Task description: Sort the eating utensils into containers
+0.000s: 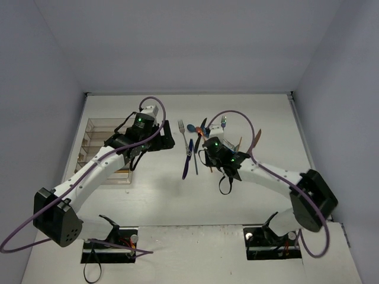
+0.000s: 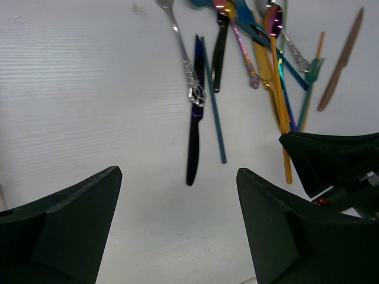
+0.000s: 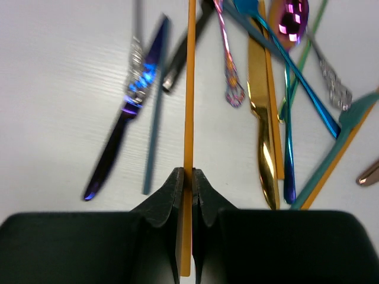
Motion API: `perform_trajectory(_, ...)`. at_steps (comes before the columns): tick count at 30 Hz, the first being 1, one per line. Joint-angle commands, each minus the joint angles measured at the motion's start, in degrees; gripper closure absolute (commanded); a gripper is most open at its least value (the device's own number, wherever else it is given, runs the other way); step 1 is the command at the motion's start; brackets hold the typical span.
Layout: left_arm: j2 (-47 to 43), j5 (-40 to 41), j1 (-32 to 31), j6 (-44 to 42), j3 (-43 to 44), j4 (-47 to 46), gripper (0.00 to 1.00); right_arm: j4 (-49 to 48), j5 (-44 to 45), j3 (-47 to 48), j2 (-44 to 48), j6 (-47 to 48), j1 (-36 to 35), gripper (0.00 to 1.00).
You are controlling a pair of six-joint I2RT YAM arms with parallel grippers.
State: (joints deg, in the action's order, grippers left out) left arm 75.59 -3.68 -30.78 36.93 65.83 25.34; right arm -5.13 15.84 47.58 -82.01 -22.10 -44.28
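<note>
Gold chopstick (image 3: 190, 89): light, stiff, thin, slick metal, so it's likely to pivot or slip in a pinch. Right gripper (image 3: 187, 184) is clamped tight on it near its 6 o'clock end. A hold nearer mid-length looks steadier. It's off the table where it's gripped. Its 12 o'clock end runs into the utensil pile. Teal chopstick (image 3: 155, 130) and blue-black knife (image 3: 112, 148) lie at 9 o'clock, gold knife (image 3: 260, 118) at 3. Left gripper (image 2: 177, 174) is wide open and empty. Clear tray (image 1: 95, 133) is at 9 o'clock of the pile, with the left arm partly across it.

The right arm (image 1: 269, 173) reaches into scattered utensils (image 1: 188, 163); the clear tray (image 1: 92, 139) lies left.
</note>
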Motion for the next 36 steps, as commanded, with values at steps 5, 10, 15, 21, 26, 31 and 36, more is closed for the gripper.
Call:
perform_trajectory(5,2.4,-9.0,-3.7,8.4,3.2,-15.2,0.29,-12.7,-9.9,-6.9,16.4,7.3,-2.3,1.0)
perform_trajectory(10,3.8,-10.4,-5.1,10.7,2.5,-21.0,0.31,-15.3,-12.2,-7.5,18.0,7.4,-3.2,1.0)
perform_trajectory(15,5.0,-10.6,-6.1,12.4,1.9,-24.0,0.35,-18.0,-13.2,-8.5,18.8,6.8,-3.5,1.0)
perform_trajectory(21,6.2,-9.4,-6.7,13.9,1.2,-24.4,0.42,-19.9,-14.2,-8.1,18.1,6.0,-3.7,1.0)
perform_trajectory(26,6.6,-9.3,-6.9,14.4,1.3,-24.4,0.56,-20.9,-14.1,-8.0,17.6,5.7,-4.0,1.0)
perform_trajectory(31,5.5,-9.1,-6.9,14.6,0.5,-24.4,0.94,-21.5,-14.1,-8.0,16.9,5.6,-4.1,0.95)
perform_trajectory(36,3.3,-6.8,-6.7,14.6,-2.6,-26.6,1.0,-21.8,-14.0,-7.8,15.5,5.4,-4.2,0.72)
